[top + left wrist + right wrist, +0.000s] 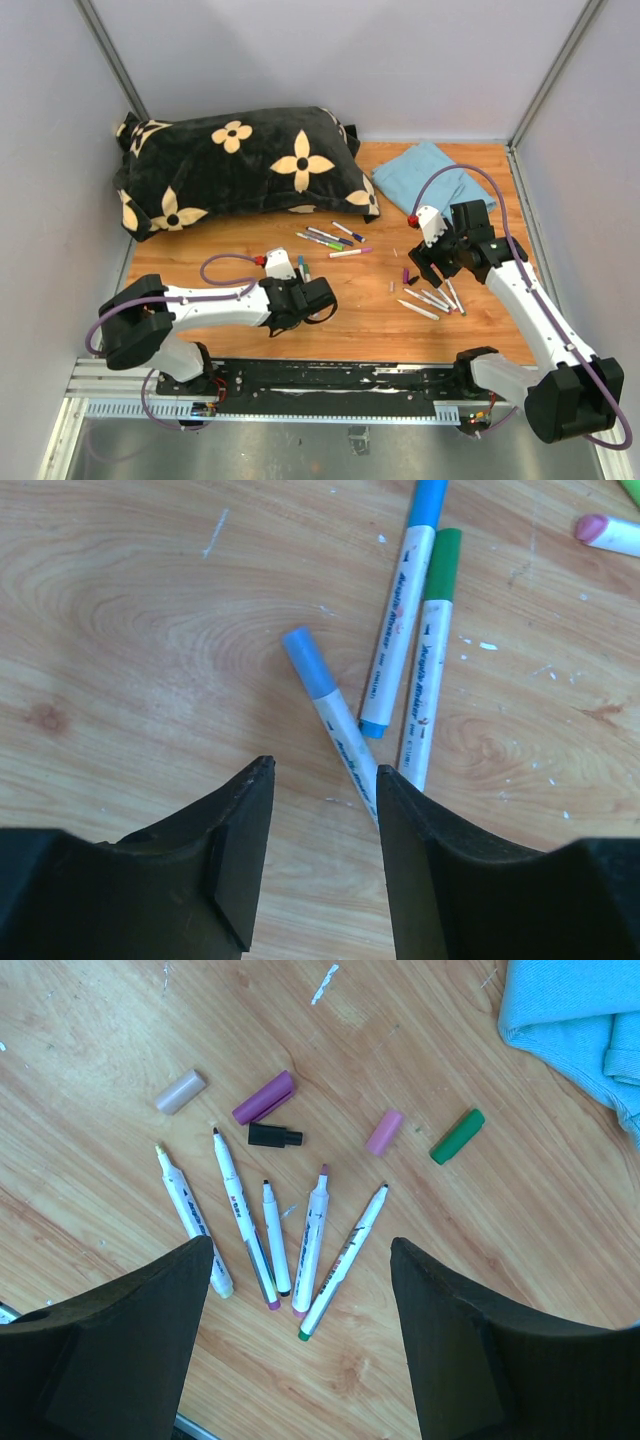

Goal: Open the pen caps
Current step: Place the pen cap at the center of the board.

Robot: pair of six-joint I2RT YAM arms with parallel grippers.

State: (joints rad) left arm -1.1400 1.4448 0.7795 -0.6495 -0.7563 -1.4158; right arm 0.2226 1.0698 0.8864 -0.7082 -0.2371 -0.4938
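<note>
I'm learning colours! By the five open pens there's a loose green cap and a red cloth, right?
Almost: the cloth is light blue, not red, as the right wrist view shows. The five open pens and loose green cap are right.

Bare tabletop (175,255) left of the middle gives us room for a hand. The pillow (235,165) blocks the back left, and the blue cloth (435,175) fills the back right corner. Below our right hand (300,1245), uncapped pens (274,1238) and loose caps (264,1097) crowd the wood. Three capped pens (398,630) lie just ahead of our left hand (323,772).
</note>
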